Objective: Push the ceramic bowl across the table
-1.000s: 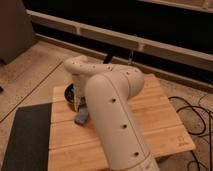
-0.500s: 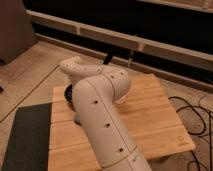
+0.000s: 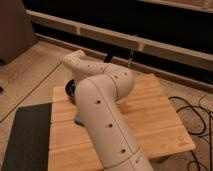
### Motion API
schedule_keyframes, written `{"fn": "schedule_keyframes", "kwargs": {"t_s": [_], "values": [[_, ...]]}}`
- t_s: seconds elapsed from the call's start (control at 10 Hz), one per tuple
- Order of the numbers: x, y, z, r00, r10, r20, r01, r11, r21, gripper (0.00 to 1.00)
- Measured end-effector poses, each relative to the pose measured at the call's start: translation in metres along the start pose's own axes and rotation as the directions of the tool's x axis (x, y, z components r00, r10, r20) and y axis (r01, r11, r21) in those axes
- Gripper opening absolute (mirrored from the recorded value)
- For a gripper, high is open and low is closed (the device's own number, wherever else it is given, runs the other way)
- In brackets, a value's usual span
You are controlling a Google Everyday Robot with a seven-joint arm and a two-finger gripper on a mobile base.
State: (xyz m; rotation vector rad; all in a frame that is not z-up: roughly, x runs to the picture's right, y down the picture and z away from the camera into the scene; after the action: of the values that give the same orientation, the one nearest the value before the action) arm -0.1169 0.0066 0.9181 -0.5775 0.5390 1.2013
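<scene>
The big white robot arm is rising from the bottom of the frame, bending at its elbow near the centre, and reaching back toward the upper left. It is covering much of the low, honey-coloured tabletop of wooden planks. Its end link is pointing down over the left part of that tabletop, and the gripper is sitting somewhere behind it, hidden by the arm itself. The gripper is part open, but I cannot tell whether it is holding anything.

The small, dark, near-black ceramic bowl is peeking out just left of the arm, close to the tabletop's left edge, in the left-centre of the frame. Only a sliver of its rim is showing, so whatever may be lying inside it is out of my sight.

Lower down, a bit of a blue-grey block is showing against the arm's left side. A dark grey mat is lying on the floor beside the tabletop at lower left, and black cables are trailing over the speckled floor at the right.
</scene>
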Motion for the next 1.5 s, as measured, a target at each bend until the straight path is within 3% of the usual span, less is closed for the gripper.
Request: {"fn": "schedule_keyframes", "kwargs": {"t_s": [0.1, 0.2, 0.4, 0.9, 1.2, 1.5], "values": [[-0.009, -0.003, -0.019, 0.995, 0.002, 0.099, 0.000, 1.000, -0.018, 0.65], [-0.010, -0.007, -0.032, 0.988, 0.006, 0.157, -0.002, 1.000, -0.025, 0.65], [-0.007, -0.014, -0.050, 0.972, 0.011, 0.233, -0.003, 0.999, -0.034, 0.65], [-0.005, -0.012, -0.049, 0.974, 0.008, 0.227, -0.001, 0.999, -0.033, 0.65], [0.025, 0.009, -0.031, 0.983, -0.060, 0.173, 0.060, 0.998, 0.008, 0.65], [0.060, 0.036, -0.026, 0.982, -0.105, 0.159, 0.097, 0.994, 0.060, 0.65]]}}
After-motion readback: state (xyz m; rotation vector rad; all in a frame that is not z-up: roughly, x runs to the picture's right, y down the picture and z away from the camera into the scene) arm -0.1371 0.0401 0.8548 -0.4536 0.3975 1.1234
